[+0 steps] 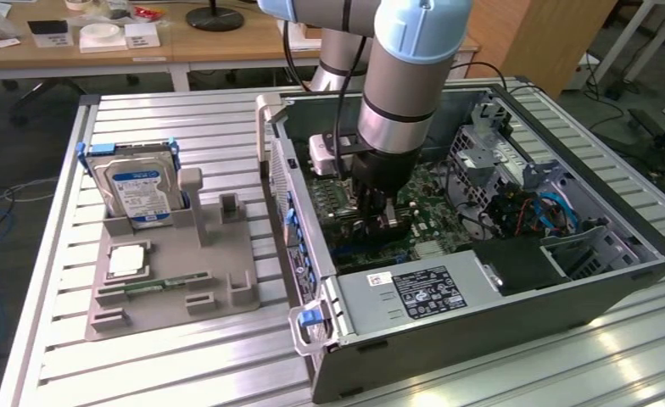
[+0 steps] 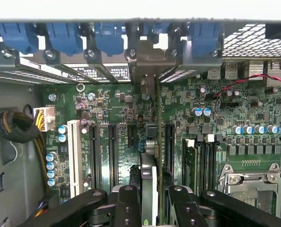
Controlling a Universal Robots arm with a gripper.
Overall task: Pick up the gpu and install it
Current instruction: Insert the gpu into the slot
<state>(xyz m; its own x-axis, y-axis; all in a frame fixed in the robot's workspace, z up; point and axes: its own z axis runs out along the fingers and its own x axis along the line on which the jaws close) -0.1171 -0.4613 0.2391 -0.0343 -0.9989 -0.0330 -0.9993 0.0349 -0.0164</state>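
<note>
Slatted aluminium table [image 1: 174, 348] carries an open computer case [image 1: 604, 292] at the centre-right of the exterior view and a grey parts tray [image 1: 169, 297] at its left; wooden desks fill the upper left of that frame.

I have the arm reaching down into the case, with the end effector [image 1: 380, 212] low over the motherboard [image 2: 254, 118]. Its two black fingers [image 2: 126, 205] are partly closed and clamp the graphics card [image 2: 149, 182] edge-on between them. The card stands upright, its long edge running towards the rear bracket openings and their blue latches [image 2: 65, 38], and sits over an expansion slot [image 2: 169, 146] just beside the black slots; whether it is fully seated I cannot tell.

I judge the card light and stiff but fragile: a thin board that should be gripped on its flat faces near the middle, as here, and pressed straight down, never twisted.

Left on the tray: a hard drive [image 1: 138, 193] standing upright with a blue label, and a slim green memory stick [image 1: 157, 286]. The power supply [image 1: 423, 288] bears a black label with white print too small to read.
</note>
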